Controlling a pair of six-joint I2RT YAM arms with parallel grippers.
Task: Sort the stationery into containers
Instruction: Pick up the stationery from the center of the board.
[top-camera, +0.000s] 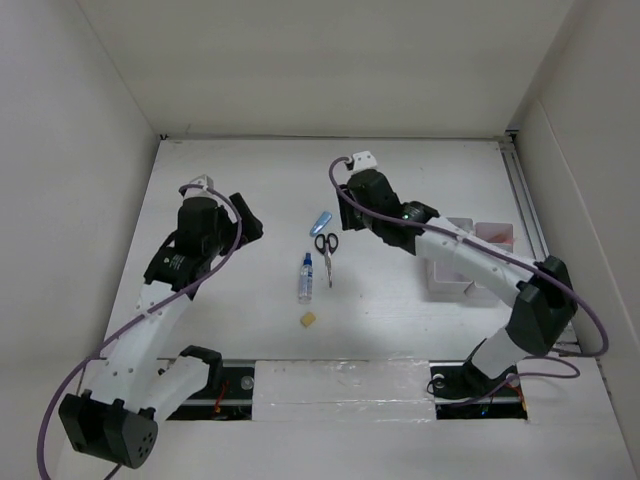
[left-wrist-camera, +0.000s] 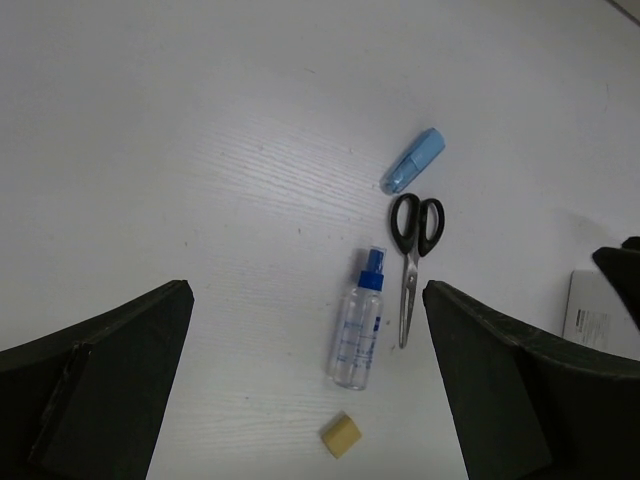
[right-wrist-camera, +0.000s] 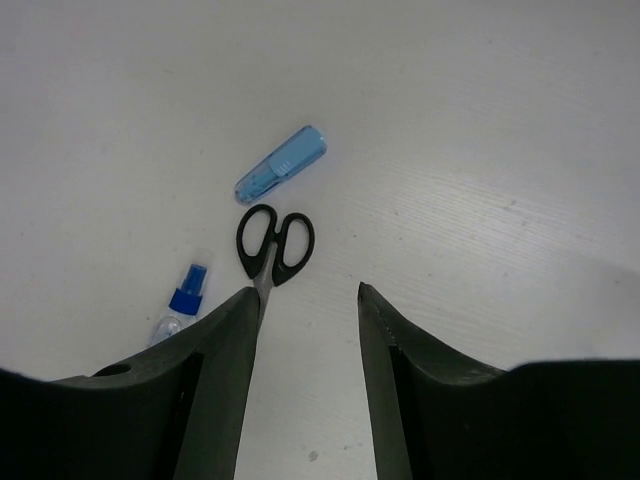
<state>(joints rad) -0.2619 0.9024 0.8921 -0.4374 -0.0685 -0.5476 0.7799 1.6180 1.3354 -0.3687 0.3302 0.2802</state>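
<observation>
Top external view is showing a white table (top-camera: 420, 190) with four loose pieces lying in a rough line down its middle, between the two arms. A light-blue translucent capped stick (top-camera: 320, 222) is lying farthest. Just near of it, the black-handled scissors (top-camera: 326, 250) are lying closed, with handles far and blades pointing near. Left of the blades, a clear plastic bottle with a blue cap (top-camera: 305, 280) is lying on its side. A small yellow eraser block (top-camera: 309, 319) is sitting nearest.

A cluster of translucent-white square bins (top-camera: 508, 244) is standing on the right, partly under the right arm, and one is holding something reddish.

The left gripper (left-wrist-camera: 308, 290) is hanging released left of the items, its jaws spread wide and empty. The right gripper (right-wrist-camera: 308, 290) is hovering to their right, fingers parted partway and grasping nothing.
</observation>
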